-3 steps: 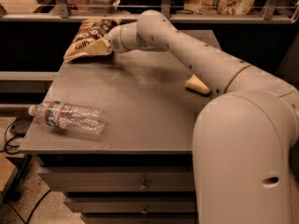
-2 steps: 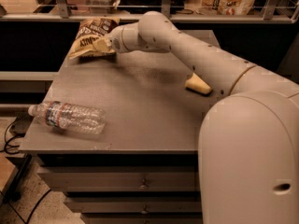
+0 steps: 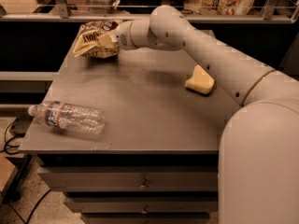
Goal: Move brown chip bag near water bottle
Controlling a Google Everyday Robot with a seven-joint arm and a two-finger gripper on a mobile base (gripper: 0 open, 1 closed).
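The brown chip bag (image 3: 91, 42) is at the far left corner of the grey table (image 3: 154, 111), crumpled, with its dark top and tan bottom showing. My gripper (image 3: 110, 40) is at the bag's right edge and is shut on it; the arm reaches in from the right. The water bottle (image 3: 70, 117) lies on its side near the table's front left edge, cap pointing left, well apart from the bag.
A pale yellow sponge (image 3: 200, 81) lies at the right of the table, just under my arm. Drawers (image 3: 140, 183) sit below the tabletop. A dark counter with a railing runs behind the table. Cables lie on the floor at the left.
The gripper and the chip bag have shifted slightly to the right together. The bottle and sponge have not moved.
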